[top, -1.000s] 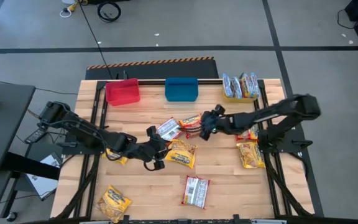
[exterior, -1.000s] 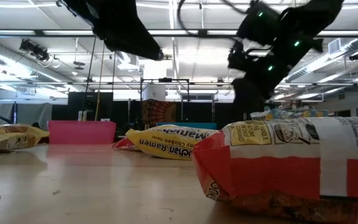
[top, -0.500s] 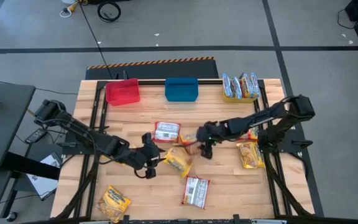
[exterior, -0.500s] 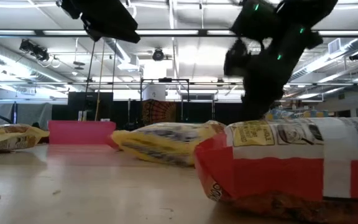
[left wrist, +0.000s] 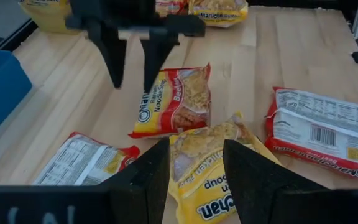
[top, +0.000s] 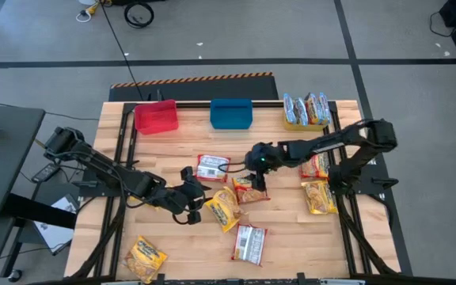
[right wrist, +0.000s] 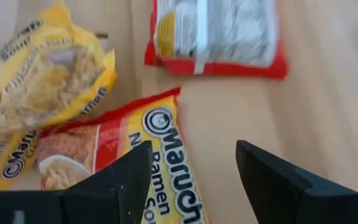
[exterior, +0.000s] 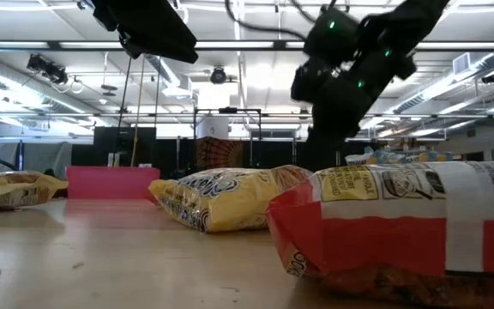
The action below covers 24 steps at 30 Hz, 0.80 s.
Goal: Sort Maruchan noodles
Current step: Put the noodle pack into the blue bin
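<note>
Left pincer (top: 195,207) well above mid-worktop (top: 283,229), fingers (left wrist: 143,180) part open above a yellow packet (top: 222,209), not pinching it; the packet lies on the wood, tilted, in the low view bulging behind the near red one.

Right pincer (top: 259,176) reaches in from the right, fingers (right wrist: 124,180) spread, pointing down at a red-and-yellow packet (top: 250,191) without gripping it; that packet lies flat, touching the yellow packet's far-right corner.

Other packets: red packet, back side up (top: 212,168), just left of the right pincer; red packet (top: 249,242) nearer the front edge, apart from the rest; yellow one (top: 146,257) at the near-left corner; yellow one (top: 319,196) at the right, near the right arm's base; one red-yellow packet (top: 317,165) partly under the right arm.

Far edge, left to right: red bin (top: 156,117), blue bin (top: 231,113), yellow bin (top: 298,120); the yellow bin holds several pale blue-silver packets (top: 306,108) on edge.
</note>
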Motion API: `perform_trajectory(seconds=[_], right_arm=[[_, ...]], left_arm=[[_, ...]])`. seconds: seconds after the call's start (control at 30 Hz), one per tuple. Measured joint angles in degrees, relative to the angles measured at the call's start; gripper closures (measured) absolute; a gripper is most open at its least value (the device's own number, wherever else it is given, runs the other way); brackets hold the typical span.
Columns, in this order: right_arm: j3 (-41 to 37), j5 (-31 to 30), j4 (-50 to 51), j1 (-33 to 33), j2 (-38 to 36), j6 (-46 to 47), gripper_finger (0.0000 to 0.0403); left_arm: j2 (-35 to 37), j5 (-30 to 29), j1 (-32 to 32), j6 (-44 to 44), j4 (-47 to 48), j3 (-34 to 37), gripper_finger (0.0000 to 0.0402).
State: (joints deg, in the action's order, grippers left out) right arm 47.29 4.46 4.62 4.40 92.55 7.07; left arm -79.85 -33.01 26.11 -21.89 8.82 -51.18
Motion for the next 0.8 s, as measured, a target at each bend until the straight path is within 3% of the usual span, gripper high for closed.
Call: perform_trajectory(seconds=[0.27,0.4,0.53,0.67,0.8], right_arm=[[0.35,19.22,-1.38,2.14,8.74,-0.81,0.0127],[0.4,19.09,-1.65,0.83,10.04,-3.33,0.0132],[0.4,14.78,-1.7,-0.55,9.57,-7.14,0.0154],[0.4,12.29,-2.24,-1.03,9.1,-7.98,0.0196],[0.71,13.46,-1.7,-1.05,8.82,-7.6,0.026]], left_arm=[[0.0,0.02,0.0,0.0,-0.06,0.0,0.0248],[0.0,0.02,0.0,0.04,-0.11,0.0,0.0248],[0.0,0.02,0.0,0.04,-0.08,0.0,0.0248],[0.0,0.02,0.0,0.07,0.03,0.02,0.0248],[0.0,0.03,0.0,0.11,0.05,0.02,0.0248]])
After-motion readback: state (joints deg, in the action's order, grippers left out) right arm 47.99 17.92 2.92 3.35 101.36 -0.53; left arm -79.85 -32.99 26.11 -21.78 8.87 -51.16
